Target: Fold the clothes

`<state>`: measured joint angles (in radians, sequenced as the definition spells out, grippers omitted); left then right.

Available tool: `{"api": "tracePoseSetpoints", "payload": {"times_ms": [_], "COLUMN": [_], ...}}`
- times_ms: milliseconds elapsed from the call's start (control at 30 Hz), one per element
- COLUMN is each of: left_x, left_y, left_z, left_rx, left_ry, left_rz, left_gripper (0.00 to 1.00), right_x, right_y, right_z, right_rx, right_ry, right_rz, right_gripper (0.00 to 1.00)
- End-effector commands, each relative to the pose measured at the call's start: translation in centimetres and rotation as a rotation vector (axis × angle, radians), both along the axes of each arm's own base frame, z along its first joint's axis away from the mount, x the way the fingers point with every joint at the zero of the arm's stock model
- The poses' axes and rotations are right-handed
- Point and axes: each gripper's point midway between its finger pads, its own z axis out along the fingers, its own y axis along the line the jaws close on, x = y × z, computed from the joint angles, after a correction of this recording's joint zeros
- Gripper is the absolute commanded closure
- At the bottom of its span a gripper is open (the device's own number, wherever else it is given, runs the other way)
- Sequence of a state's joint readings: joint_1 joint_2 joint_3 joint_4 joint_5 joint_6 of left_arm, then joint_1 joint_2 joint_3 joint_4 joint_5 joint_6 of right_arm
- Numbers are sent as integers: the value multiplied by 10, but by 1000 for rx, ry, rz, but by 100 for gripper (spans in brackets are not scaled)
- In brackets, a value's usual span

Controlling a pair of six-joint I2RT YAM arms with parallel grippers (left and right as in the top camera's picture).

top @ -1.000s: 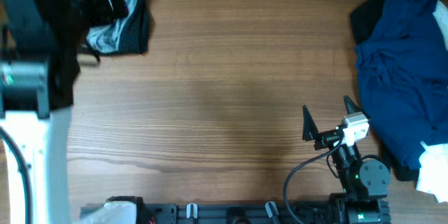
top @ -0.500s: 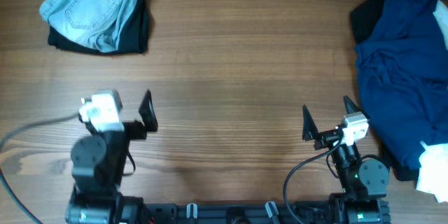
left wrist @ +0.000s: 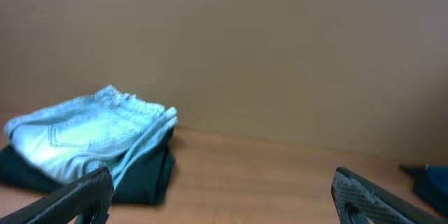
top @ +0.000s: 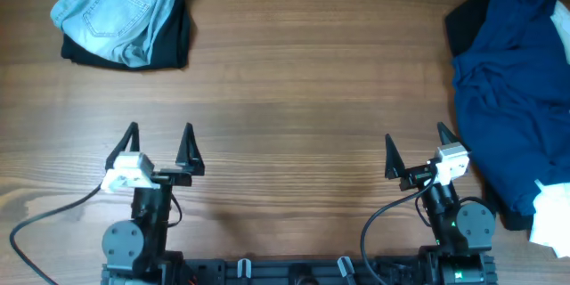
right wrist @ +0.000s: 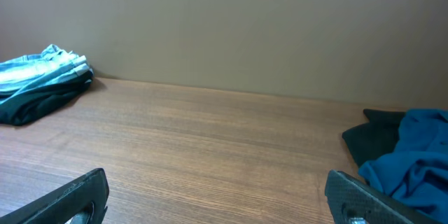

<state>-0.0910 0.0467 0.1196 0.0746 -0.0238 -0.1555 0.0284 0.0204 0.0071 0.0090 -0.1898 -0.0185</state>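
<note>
The folded pale blue denim jeans (top: 116, 7) lie on a folded black garment (top: 174, 43) at the table's far left corner. They also show in the left wrist view (left wrist: 84, 136) and far off in the right wrist view (right wrist: 38, 73). A heap of navy clothes (top: 508, 98) over a black one (top: 468, 18) lies at the right edge, and shows in the right wrist view (right wrist: 409, 157). My left gripper (top: 160, 138) is open and empty near the front edge. My right gripper (top: 414, 147) is open and empty near the front right.
The wooden table (top: 303, 98) runs between the two piles. A white item (top: 550, 218) sits at the front right corner beside the navy heap. A plain wall stands behind the table in both wrist views.
My left arm has pulled back from the jeans pile at the far left to the front edge, with its gripper open and empty. The right arm has not moved.
</note>
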Motion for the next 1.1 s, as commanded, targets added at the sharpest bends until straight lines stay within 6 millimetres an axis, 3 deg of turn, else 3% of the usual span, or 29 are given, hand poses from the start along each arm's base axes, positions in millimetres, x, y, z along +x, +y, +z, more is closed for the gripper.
{"api": "tracePoseSetpoints", "payload": {"times_ms": [0,200,400,733,1067], "left_x": [-3,-5,0,7,7], "left_y": [-3,-2,1,8,10], "left_z": [5,12,-4,-82,-83], "left_rx": [-18,-23,-23,-3,-3], "left_ry": [-76,-125,-103,217,223], "left_rz": [-20,-15,-1,25,32], "left_gripper": [0,0,0,0,0], "right_x": [0,0,0,0,0], "right_y": [-1,-1,-1,-1,-1], "right_z": [2,2,2,2,2], "right_rx": [20,20,20,20,20], "right_ry": [-6,-6,-6,-6,-6], "right_rz": [-6,-6,-6,-6,-6], "right_gripper": [0,0,0,0,0]}}
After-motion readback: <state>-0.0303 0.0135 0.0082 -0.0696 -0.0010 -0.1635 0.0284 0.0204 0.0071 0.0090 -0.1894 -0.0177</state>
